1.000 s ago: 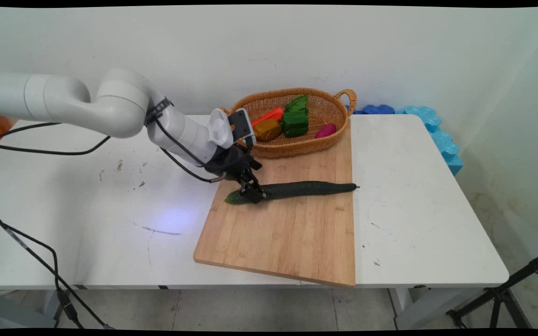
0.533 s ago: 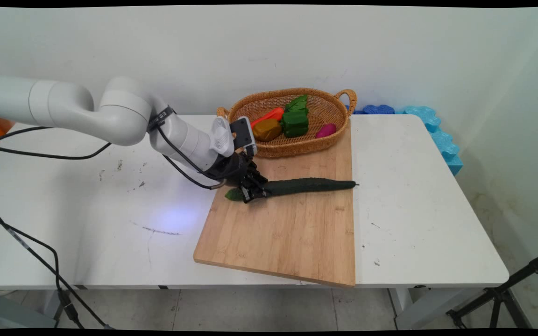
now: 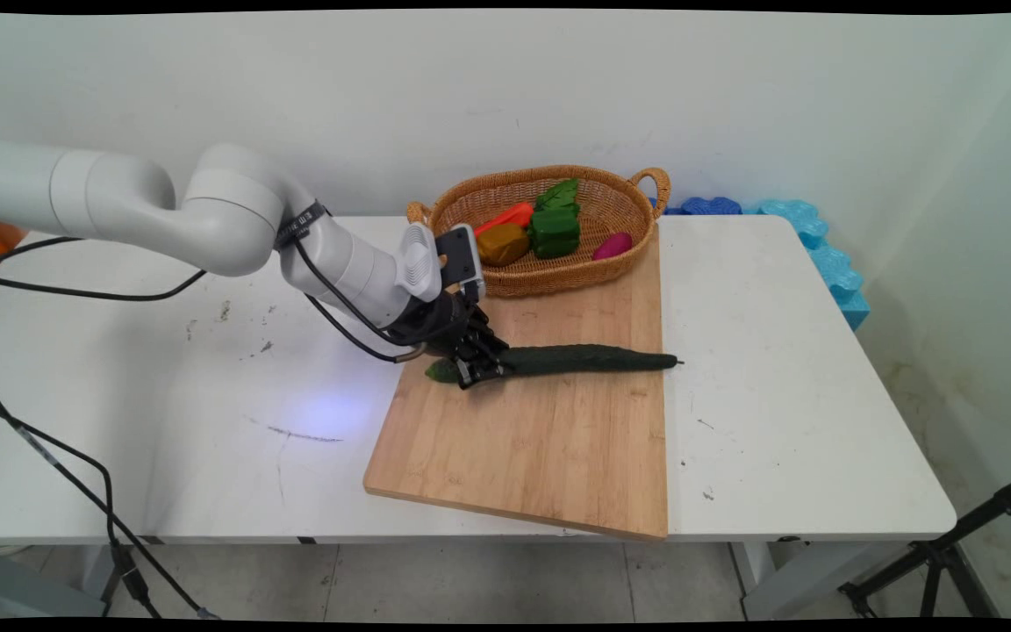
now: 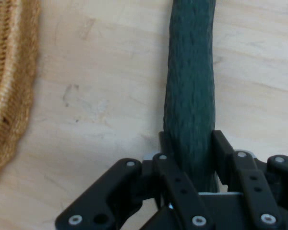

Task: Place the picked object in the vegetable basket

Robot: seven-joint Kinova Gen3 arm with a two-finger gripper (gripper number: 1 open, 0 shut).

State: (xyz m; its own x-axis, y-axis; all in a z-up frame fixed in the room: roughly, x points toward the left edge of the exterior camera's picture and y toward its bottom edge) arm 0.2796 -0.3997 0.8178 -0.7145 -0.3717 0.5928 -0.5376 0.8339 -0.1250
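A long dark green cucumber point(image 3: 589, 358) lies across the wooden cutting board point(image 3: 541, 439), its tip reaching past the board's right edge. My gripper point(image 3: 477, 369) is shut on the cucumber near its left, lighter green end. In the hand view the cucumber point(image 4: 191, 91) runs straight up from between the black fingers point(image 4: 224, 146), which clamp it on both sides. The wicker basket point(image 4: 9, 81) shows at the left of that view.
A wicker basket point(image 3: 620, 256) stands on the board's far end, holding a carrot point(image 3: 505, 217), a potato point(image 3: 502, 244), green vegetables point(image 3: 555, 224) and a small purple-red piece point(image 3: 613, 245). Blue foam point(image 3: 821, 250) lines the table's far right edge. Black cables point(image 3: 49, 456) hang at left.
The gripper has turned low and closed on the cucumber's left end. The cucumber has slid a little rightward, its tip now past the board's edge.
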